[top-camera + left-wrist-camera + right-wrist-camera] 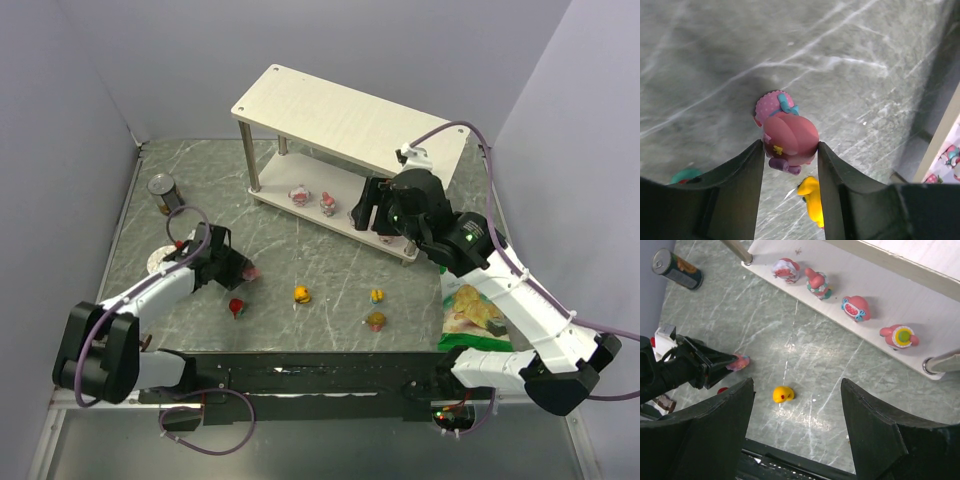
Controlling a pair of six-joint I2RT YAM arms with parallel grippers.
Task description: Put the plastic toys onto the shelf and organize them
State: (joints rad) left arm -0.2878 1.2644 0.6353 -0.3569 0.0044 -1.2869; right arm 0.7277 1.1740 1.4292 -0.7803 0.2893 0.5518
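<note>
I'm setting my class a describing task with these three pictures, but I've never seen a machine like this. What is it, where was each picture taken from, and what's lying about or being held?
These are two robot arms, each ending in a two-finger gripper. One picture looks down from overhead; the other two come from a camera on each wrist, so that arm's dark fingers fill the foreground. The left gripper grips a pink toy between its fingers. The right gripper is open and empty, by the shelf, whose lower board carries four pink toys. Loose on the table: a red toy, an orange-yellow toy, a yellow-blue toy, a brown-pink toy, a can and a green chips bag.
</note>
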